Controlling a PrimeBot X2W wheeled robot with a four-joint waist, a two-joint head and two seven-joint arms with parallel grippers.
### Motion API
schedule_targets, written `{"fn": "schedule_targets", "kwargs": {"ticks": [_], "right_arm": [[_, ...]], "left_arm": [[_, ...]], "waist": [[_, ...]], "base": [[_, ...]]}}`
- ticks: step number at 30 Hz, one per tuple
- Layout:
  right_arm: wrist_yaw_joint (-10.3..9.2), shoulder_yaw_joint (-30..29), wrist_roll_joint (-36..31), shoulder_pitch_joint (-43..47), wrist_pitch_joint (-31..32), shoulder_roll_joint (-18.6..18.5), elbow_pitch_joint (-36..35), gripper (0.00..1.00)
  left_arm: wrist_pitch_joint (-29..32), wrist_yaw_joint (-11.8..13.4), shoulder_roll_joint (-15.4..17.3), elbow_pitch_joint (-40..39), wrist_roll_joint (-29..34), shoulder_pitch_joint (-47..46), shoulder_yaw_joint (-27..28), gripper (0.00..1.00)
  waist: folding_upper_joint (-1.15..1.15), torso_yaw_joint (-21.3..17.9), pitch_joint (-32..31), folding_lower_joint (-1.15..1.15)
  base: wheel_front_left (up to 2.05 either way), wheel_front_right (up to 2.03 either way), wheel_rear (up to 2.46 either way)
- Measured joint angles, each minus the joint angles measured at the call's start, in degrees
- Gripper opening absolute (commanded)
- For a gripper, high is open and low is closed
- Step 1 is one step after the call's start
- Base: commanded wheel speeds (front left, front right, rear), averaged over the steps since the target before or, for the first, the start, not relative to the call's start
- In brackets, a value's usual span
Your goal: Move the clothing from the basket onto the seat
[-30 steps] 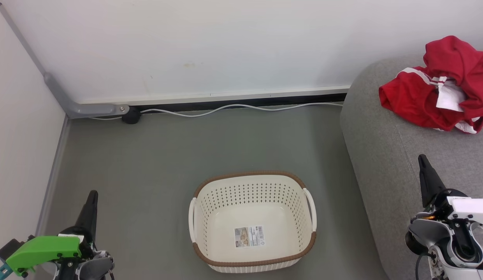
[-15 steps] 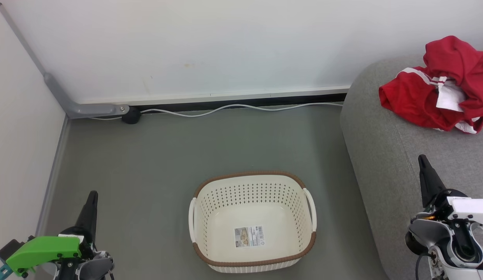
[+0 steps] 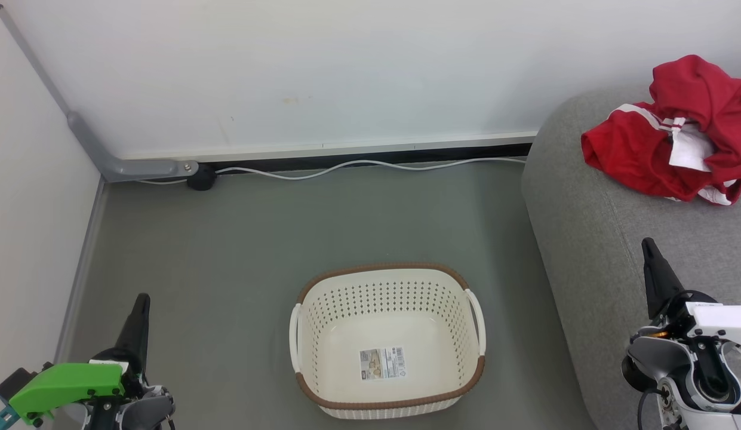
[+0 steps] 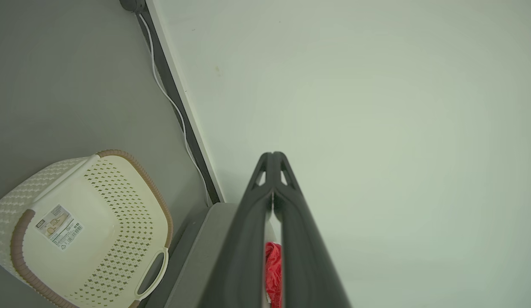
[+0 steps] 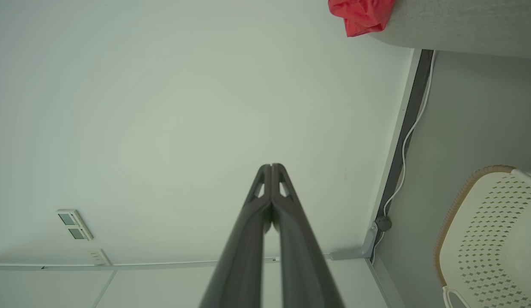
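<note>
The red clothing (image 3: pixel 675 128) with white stripes lies in a crumpled heap on the grey seat (image 3: pixel 591 239) at the upper right; a sliver of it (image 4: pixel 272 273) shows between the left wrist fingers, and it (image 5: pixel 361 15) sits atop the seat in the right wrist view. The cream basket (image 3: pixel 388 280) stands on the floor at centre, with nothing inside but its barcode sticker. My left gripper (image 3: pixel 142 298) is shut at the lower left, well apart from the basket. My right gripper (image 3: pixel 647 243) is shut over the seat's front edge, holding nothing.
A white cable (image 3: pixel 346 167) runs along the dark skirting below the white wall. A grey conduit (image 3: pixel 89 143) slants down the left wall to a black plug (image 3: pixel 201 177). Grey floor (image 3: pixel 227 251) surrounds the basket.
</note>
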Motion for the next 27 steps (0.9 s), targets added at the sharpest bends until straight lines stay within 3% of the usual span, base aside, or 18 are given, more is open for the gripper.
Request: {"fn": "schedule_targets", "kwargs": {"ticks": [27], "right_arm": [[0.01, -0.11, 0.00, -0.11, 0.00, 0.16, 0.09, 0.00]], "left_arm": [[0.40, -0.04, -0.08, 0.16, 0.00, -0.46, 0.08, 0.00]], "waist": [[0.00, 0.00, -0.01, 0.00]], "base": [[0.00, 0.00, 0.00]]}}
